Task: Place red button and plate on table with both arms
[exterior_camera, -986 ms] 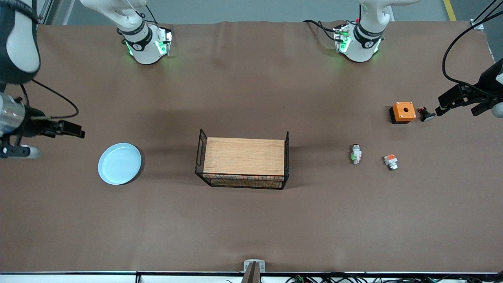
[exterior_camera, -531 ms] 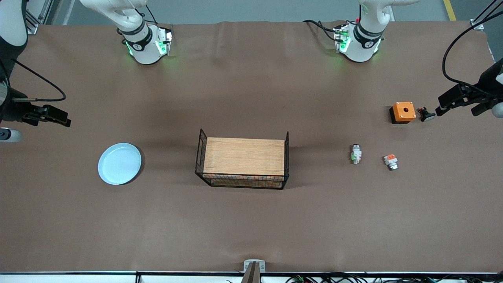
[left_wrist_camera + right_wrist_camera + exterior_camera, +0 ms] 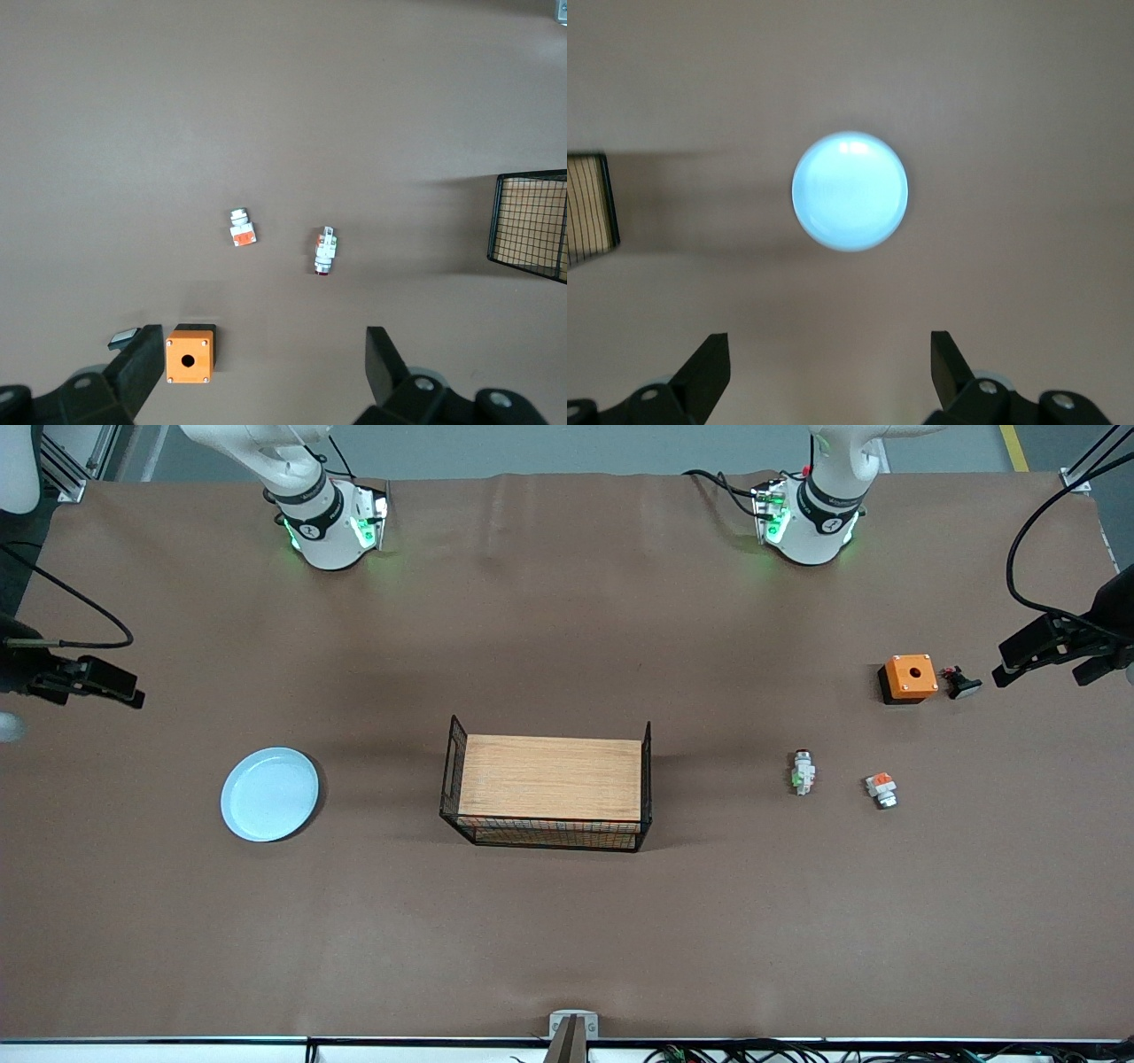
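Right end effector [image 3: 824,376] has drifted toward the surface [image 3: 567,939] edge, empty, fingers wide; left end effector [image 3: 261,372] likewise, near the orange box [image 3: 909,677]. Plate [image 3: 269,794] and red button [image 3: 803,771] lie flat, apart from both. Retract straight, clear of parts.

No text, label, brand, number or sign is readable on any object, on the arms or on the table [image 3: 567,939].

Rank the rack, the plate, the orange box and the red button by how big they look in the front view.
1. Wooden-topped wire rack
2. Pale-blue plate
3. Orange box
4. Red button

All sit on the table, so nearness hardly skews this order.
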Action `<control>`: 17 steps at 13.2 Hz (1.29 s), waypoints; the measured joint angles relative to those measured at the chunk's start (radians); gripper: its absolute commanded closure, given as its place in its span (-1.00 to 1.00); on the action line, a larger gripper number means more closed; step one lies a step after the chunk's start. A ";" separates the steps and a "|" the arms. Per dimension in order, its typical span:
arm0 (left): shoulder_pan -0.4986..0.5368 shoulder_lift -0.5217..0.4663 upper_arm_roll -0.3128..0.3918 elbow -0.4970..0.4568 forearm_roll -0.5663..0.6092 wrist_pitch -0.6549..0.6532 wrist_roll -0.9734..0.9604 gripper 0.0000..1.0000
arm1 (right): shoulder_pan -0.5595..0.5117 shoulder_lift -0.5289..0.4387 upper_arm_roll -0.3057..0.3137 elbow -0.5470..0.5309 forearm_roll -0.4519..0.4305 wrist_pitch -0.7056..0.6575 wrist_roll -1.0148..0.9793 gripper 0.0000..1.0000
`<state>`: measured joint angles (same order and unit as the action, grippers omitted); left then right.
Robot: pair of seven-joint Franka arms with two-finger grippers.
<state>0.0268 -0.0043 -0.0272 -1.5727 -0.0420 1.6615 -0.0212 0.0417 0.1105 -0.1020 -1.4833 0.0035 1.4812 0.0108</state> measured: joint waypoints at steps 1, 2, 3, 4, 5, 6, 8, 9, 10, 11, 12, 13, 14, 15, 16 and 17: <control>0.000 0.000 0.000 0.000 0.000 0.000 0.000 -0.99 | 0.000 -0.007 -0.002 0.005 0.001 -0.029 0.002 -1.00; 0.000 0.000 0.000 0.000 0.000 0.000 0.000 -0.99 | 0.000 -0.020 -0.003 0.007 0.002 -0.042 0.013 -1.00; 0.000 0.000 0.000 0.000 0.000 0.000 0.000 -0.99 | 0.000 -0.034 -0.002 0.006 0.002 -0.053 0.040 -1.00; 0.000 0.000 0.000 0.001 0.000 0.000 0.000 -0.99 | 0.001 -0.046 0.000 0.002 0.003 -0.060 0.068 -1.00; 0.000 0.000 0.000 0.001 0.000 0.000 0.000 -0.99 | 0.002 -0.057 0.004 -0.001 0.003 -0.059 0.081 -1.00; 0.000 0.000 0.000 0.001 0.000 0.000 0.000 -0.99 | 0.005 -0.066 0.006 -0.003 0.003 -0.058 0.084 -1.00; 0.000 0.000 0.000 0.001 0.000 0.000 0.000 -0.99 | 0.007 -0.085 0.008 -0.010 0.003 -0.055 0.079 -1.00; 0.000 0.000 0.000 0.001 0.000 0.000 0.000 -0.99 | 0.007 -0.098 0.007 -0.024 0.003 -0.046 0.073 -1.00; 0.000 0.000 0.000 0.001 0.000 0.000 0.000 -0.99 | 0.007 -0.115 0.007 -0.051 0.003 -0.031 0.067 -1.00; 0.000 0.000 0.000 0.001 0.000 0.000 0.000 -0.99 | 0.005 -0.136 0.006 -0.083 0.003 -0.012 0.063 -1.00; 0.000 0.000 0.000 0.001 0.000 0.000 0.000 -0.99 | 0.003 -0.157 0.007 -0.114 0.003 0.002 0.060 -1.00; 0.000 0.000 0.000 0.001 0.000 0.000 0.000 -0.99 | -0.001 -0.173 0.012 -0.135 0.003 0.009 0.060 -1.00; -0.001 0.000 0.000 0.001 0.000 0.000 0.000 -0.99 | -0.007 -0.185 0.019 -0.147 0.003 0.011 0.060 -1.00; -0.001 0.000 0.000 0.001 0.000 0.000 0.000 -0.99 | -0.014 -0.191 0.024 -0.154 0.003 0.011 0.060 -1.00; -0.001 0.000 -0.001 0.001 0.000 0.000 0.000 -0.99 | -0.020 -0.193 0.027 -0.158 0.003 0.011 0.060 -1.00; -0.002 0.000 -0.002 0.001 0.000 0.000 0.000 -0.99 | -0.023 -0.193 0.028 -0.161 0.003 0.011 0.059 -1.00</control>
<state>0.0251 -0.0045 -0.0287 -1.5714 -0.0420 1.6615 -0.0213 0.0185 -0.0825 -0.0741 -1.6439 0.0069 1.4925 0.0702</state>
